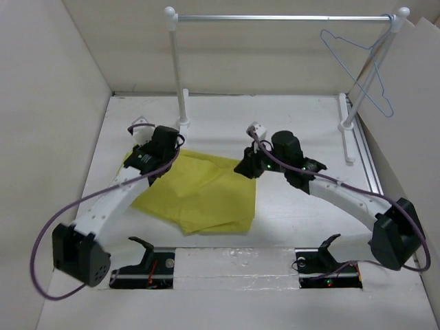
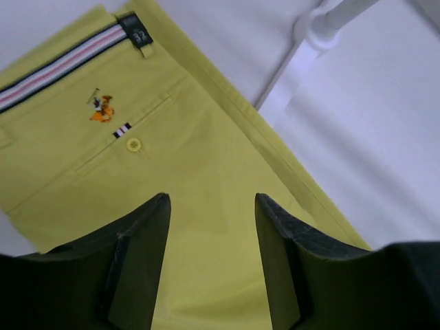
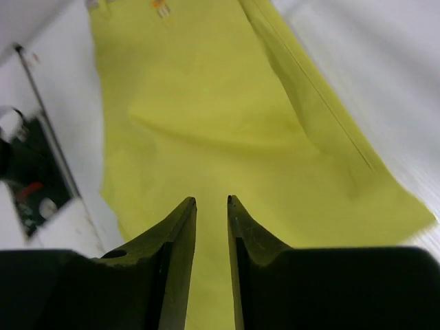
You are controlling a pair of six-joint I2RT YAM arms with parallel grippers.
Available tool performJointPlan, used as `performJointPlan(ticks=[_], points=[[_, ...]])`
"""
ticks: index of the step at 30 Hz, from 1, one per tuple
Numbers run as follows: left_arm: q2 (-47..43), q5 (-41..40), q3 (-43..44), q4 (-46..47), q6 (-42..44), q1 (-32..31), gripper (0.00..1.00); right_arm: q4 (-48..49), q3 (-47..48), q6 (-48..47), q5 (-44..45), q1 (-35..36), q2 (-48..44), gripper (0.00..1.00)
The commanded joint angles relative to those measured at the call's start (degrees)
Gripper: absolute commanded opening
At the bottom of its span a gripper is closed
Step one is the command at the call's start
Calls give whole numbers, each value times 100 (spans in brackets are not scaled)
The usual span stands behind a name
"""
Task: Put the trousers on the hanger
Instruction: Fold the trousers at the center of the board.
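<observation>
The trousers (image 1: 199, 196) are lying folded on the table (image 1: 295, 227), well apart from the hanger (image 1: 366, 72) at the far right. The left gripper (image 2: 212, 201) is hovering released above them. The right gripper (image 3: 212, 201) is showing only a slit, with no cloth between its fingers.

arms (image 1: 117, 199) — white links, black joints | cables (image 1: 34, 258) — purple | end effector fingers (image 2: 137, 261): black
</observation>
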Motion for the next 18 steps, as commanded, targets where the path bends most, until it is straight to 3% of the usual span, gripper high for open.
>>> performJointPlan(ticks=[1, 4, 5, 7, 8, 11, 14, 16, 17, 18], points=[[789, 1617, -381, 1461, 593, 978, 48, -293, -1076, -306, 140, -358, -343, 33], [1718, 2627, -531, 2216, 813, 1840, 47, -395, -1230, -612, -536, -622, -170, 38], [1724, 2632, -549, 2219, 874, 2010, 47, -397, -1160, -613, -502, -570, -81, 41], [2309, 2825, -383, 2324, 919, 2291, 46, -941, -985, -702, 48, -421, 95, 46], [2469, 2800, -330, 2316, 928, 2493, 46, -994, -1062, -658, 495, -368, 104, 58], [2971, 2922, -241, 2272, 866, 2976, 46, -627, -1536, -193, 623, -533, -36, 72], [3139, 3115, -425, 2412, 700, 3389, 46, -91, -1941, 46, 343, -639, 330, 77], [3235, 3151, -505, 2448, 568, 3531, 46, 68, -1837, 2, 184, -640, 744, 70], [3270, 3073, -496, 2387, 489, 3584, 46, 243, -1801, 19, 18, -640, 937, 46], [3279, 3011, -488, 2290, 445, 3706, 46, 462, -1784, 89, -62, -692, 1226, 31]])
